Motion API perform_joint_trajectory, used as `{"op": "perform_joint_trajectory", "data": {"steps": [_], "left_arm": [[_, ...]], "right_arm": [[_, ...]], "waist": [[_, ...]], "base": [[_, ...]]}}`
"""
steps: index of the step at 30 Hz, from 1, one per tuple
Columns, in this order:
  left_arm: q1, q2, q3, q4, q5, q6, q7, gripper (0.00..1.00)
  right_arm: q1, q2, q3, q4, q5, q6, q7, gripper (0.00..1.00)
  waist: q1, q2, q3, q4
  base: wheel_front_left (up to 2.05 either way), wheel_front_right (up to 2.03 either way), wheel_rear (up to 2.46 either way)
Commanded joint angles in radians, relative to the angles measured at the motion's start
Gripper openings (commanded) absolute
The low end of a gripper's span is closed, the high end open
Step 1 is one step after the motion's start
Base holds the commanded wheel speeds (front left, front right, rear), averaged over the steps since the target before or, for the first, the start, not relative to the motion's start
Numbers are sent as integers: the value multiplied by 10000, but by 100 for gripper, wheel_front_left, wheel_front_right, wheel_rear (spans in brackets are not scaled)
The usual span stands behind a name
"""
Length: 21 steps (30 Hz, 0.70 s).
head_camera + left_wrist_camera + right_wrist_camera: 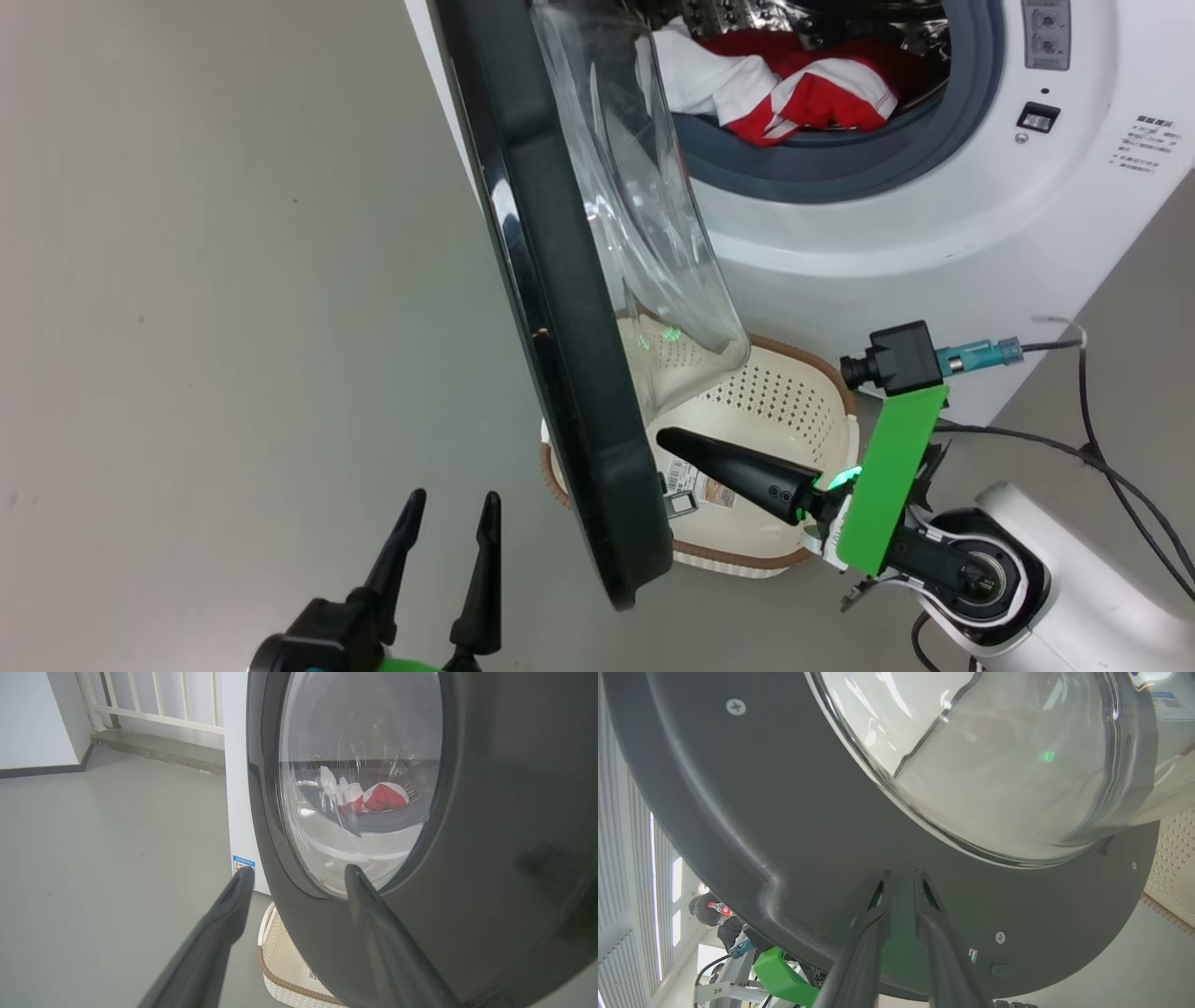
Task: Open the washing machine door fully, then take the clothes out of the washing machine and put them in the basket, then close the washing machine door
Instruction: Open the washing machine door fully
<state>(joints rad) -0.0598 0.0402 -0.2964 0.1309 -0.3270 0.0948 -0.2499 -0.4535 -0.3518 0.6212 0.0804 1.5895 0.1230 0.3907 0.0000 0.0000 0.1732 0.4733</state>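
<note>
Right jaws — barely parted — at washing machine door

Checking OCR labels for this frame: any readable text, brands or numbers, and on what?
White tag, lower left of the right wrist view: "2", next character unclear.
Printed block on the washing machine front: too small to read.
Blue sticker on its side: blurred.
Paper label in the basket: barcode, text unreadable.
No brand readable.

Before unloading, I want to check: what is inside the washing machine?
Inside the washing machine, red and white clothes lie at the opening's front. The washing machine door covers the opening's left side, and anything beneath the clothes is hidden.
</note>
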Motion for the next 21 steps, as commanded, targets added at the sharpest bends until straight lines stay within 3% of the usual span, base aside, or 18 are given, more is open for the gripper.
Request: {"op": "perform_joint_trajectory", "data": {"steps": [1, 2, 3, 21], "left_arm": [[-76, 100, 366, -188, 63, -78, -118, 100], [-82, 100, 390, -168, 70, -94, -118, 100], [-85, 100, 419, -148, 73, -110, -118, 100], [19, 100, 1158, 244, 296, -538, -118, 100]], "right_arm": [[116, 25, -56, -215, -194, 77, -132, 79], [149, 17, -88, -204, -215, 77, -200, 99], [188, 2, -126, -196, -238, 77, -280, 100], [1814, -857, -437, 797, -877, 77, -2964, 100]], "waist": [[0, 0, -41, -29], [0, 0, -63, -42], [0, 0, -88, -53], [0, 0, -464, -840]], "base": [[0, 0, 0], [0, 0, 0], [0, 0, 0], [0, 0, 0]]}}
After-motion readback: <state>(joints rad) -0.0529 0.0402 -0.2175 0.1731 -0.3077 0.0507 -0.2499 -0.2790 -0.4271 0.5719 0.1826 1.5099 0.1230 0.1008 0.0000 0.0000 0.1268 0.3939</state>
